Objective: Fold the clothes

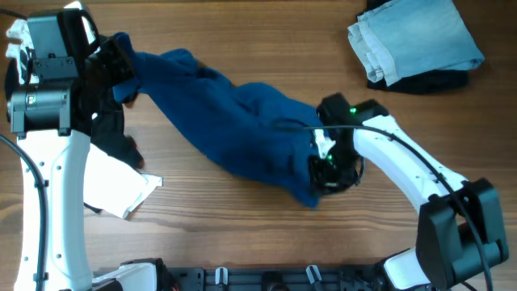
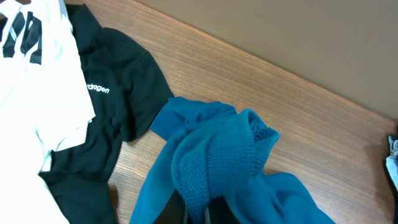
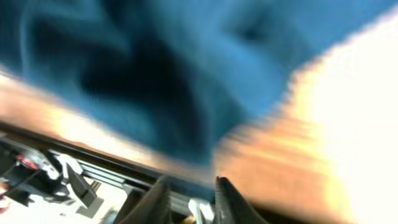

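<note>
Holding one end of the blue shirt [image 1: 234,113], your left gripper [image 1: 121,66] is clamped on bunched fabric near the table's [image 1: 242,234] left edge. The shirt runs diagonally to your right gripper [image 1: 329,166] at its other end. That view is blurred, so I can't tell its jaws. Beside the left gripper lie the black tee [image 2: 118,81] and white garment [image 2: 43,81].

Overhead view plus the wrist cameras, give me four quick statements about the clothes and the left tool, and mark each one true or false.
1. The blue shirt lies folded in a neat square. False: it lies bunched and crumpled.
2. A folded light-blue garment sits at the overhead view's upper right. True.
3. The black tee bears small white lettering. True.
4. The left tool is open and empty. False: it is shut on the blue shirt.
</note>
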{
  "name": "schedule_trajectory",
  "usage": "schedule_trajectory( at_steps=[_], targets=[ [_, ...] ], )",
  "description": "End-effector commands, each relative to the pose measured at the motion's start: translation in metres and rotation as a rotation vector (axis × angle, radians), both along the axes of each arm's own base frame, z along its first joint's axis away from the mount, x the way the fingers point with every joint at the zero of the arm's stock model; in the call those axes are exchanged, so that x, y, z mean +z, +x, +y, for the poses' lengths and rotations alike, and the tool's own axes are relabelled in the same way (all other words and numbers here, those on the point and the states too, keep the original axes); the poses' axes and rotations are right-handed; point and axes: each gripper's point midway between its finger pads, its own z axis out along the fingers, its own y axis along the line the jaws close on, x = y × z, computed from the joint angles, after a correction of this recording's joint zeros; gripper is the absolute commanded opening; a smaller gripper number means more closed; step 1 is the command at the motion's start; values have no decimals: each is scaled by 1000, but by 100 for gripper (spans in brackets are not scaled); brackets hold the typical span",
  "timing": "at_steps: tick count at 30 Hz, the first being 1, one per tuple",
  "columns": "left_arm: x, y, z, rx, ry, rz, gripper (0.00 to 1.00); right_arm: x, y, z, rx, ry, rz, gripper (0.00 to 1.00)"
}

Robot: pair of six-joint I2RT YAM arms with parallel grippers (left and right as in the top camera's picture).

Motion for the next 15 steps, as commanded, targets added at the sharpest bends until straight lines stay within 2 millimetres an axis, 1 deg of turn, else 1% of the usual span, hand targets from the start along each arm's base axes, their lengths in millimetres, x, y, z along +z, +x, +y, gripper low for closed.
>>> schedule_trajectory(
  at_steps=[1, 2, 3, 4, 5, 6, 8, 10, 12, 15],
  targets=[
    [5, 0, 5, 8, 28, -11, 4, 4, -6, 5, -81, 11, 49, 34],
    [4, 1, 5, 8, 28, -9, 4, 7, -7, 9, -68, 45, 49, 37],
    [3, 1, 5, 8, 28, -6, 4, 12, -8, 12, -52, 74, 41, 43],
    [2, 2, 6, 8, 27, -3, 4, 13, -7, 11, -51, 71, 29, 51],
    [0, 3, 6, 8, 27, 3, 4, 14, -5, 11, -48, 72, 10, 62],
    [-4, 4, 6, 7, 26, 12, 4, 14, 0, 13, -47, 83, -16, 69],
    [-8, 7, 6, 8, 25, 23, 4, 10, 13, 15, -56, 81, -74, 73],
    [-12, 9, 6, 8, 24, 33, 4, 4, 35, 12, -91, 40, -161, 77],
    [-16, 10, 6, 7, 24, 43, 4, -2, 68, 4, -142, -31, -297, 80],
    [-17, 11, 6, 7, 24, 48, 4, -7, 88, 8, -159, -28, -364, 80]
  ],
)
